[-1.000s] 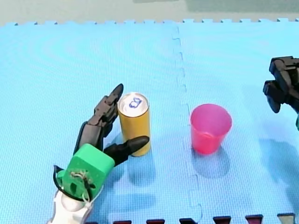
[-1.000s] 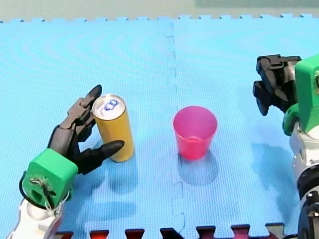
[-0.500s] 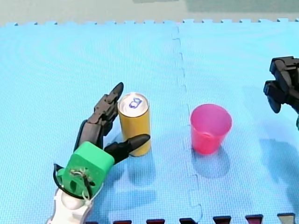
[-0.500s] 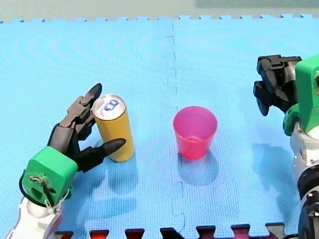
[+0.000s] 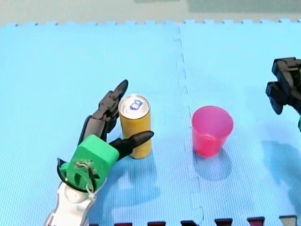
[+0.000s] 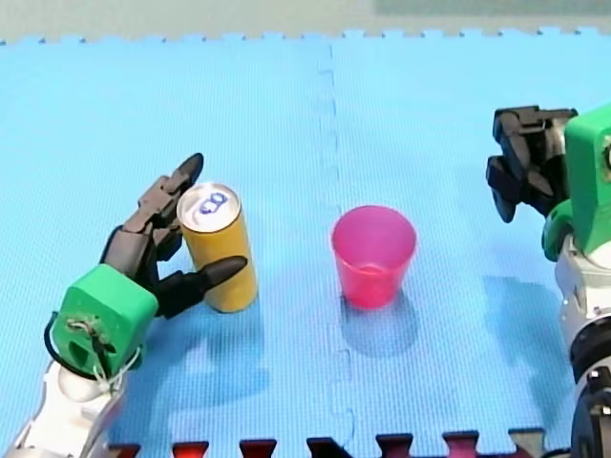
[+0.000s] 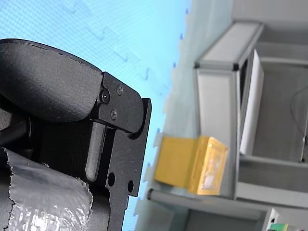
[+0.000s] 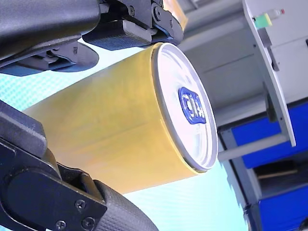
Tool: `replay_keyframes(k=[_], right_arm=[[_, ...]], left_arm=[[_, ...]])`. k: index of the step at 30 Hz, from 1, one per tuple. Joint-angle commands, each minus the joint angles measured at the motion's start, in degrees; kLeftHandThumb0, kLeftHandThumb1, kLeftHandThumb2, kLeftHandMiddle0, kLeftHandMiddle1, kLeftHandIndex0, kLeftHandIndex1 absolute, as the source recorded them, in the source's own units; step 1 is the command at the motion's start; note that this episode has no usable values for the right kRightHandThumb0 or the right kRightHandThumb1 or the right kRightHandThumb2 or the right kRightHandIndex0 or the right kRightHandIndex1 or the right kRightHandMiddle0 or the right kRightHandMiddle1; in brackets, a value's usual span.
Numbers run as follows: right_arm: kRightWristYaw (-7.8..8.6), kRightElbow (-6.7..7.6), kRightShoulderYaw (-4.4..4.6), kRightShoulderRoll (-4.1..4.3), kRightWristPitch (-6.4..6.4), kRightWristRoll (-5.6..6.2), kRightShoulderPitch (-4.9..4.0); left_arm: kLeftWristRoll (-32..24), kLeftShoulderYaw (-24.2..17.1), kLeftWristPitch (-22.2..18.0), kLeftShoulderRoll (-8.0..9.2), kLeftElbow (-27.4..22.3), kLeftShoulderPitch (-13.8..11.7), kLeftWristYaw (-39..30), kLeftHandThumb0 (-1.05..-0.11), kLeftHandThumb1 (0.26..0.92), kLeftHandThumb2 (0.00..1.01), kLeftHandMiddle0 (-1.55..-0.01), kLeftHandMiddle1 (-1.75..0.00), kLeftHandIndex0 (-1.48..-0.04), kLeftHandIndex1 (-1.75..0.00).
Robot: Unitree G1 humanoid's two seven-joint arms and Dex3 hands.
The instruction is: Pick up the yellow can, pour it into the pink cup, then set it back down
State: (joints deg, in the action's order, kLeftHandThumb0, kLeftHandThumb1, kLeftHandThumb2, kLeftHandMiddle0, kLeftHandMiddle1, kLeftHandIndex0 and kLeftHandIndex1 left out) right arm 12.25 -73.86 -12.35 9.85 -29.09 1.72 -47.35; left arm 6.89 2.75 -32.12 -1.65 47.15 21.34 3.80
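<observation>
A yellow can (image 5: pixel 136 129) stands upright on the blue mat, left of centre, with its silver top up. My left hand (image 5: pixel 136 110) straddles it: the long fingers (image 5: pixel 109 106) run along its far left side and the thumb (image 5: pixel 136 140) crosses its lower front. Both sit close against the can, but I cannot tell if they press it. The second wrist view shows the same can (image 8: pixel 120 130) between the black fingers (image 8: pixel 48 29). The pink cup (image 5: pixel 211 131) stands upright to the can's right. My right hand (image 6: pixel 520 172) hovers at the right edge, curled and holding nothing.
The blue foam mat (image 5: pixel 70 61) has a puzzle seam (image 5: pixel 184 84) running between can and cup. Small red and dark blocks (image 6: pixel 258 448) line the near edge. In the first wrist view a yellow box (image 7: pixel 192 163) sits on the floor in front of grey shelving beyond the mat.
My left hand has slid a little forward along the can, and its fingertips now reach further past it. Can, cup and right hand have not moved.
</observation>
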Motion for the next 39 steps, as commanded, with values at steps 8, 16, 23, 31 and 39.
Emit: replay_keyframes(k=[8, 16, 23, 31, 39], right_arm=[[-0.17, 0.18, -0.08, 0.39, 0.11, 0.13, -0.31], [-0.2, 0.44, -0.11, 0.26, -0.03, 0.25, -0.1], [-0.07, 0.62, -0.1, 0.34, 0.15, 0.34, -0.02], [-0.39, 0.59, 0.02, 0.38, 0.22, 0.22, 0.03], [-0.82, 0.55, 0.17, 0.17, 0.38, 0.11, -0.08]], left_arm=[[0.93, 0.9, -1.55, 0.08, 2.52, 2.36, -0.44, -0.788, 0.695, 0.0, -0.36, 0.0, -0.29, 0.0], [3.4, 2.43, -1.73, 0.33, 2.92, 2.48, 0.57, -0.849, 0.731, 0.01, -0.35, 0.0, -0.29, 0.0], [7.16, 3.44, -0.02, 0.46, 1.92, 2.04, 6.28, -0.582, 0.778, 0.01, -0.94, -0.11, -0.85, -0.06], [9.62, 3.54, -5.08, 0.81, 5.32, 2.88, 14.23, -0.364, 0.795, 0.0, -1.31, -0.11, -1.18, -0.03], [9.53, 3.31, -5.69, 1.59, 6.76, 4.01, 14.68, -0.36, 0.793, 0.0, -1.32, -0.07, -1.19, -0.01]])
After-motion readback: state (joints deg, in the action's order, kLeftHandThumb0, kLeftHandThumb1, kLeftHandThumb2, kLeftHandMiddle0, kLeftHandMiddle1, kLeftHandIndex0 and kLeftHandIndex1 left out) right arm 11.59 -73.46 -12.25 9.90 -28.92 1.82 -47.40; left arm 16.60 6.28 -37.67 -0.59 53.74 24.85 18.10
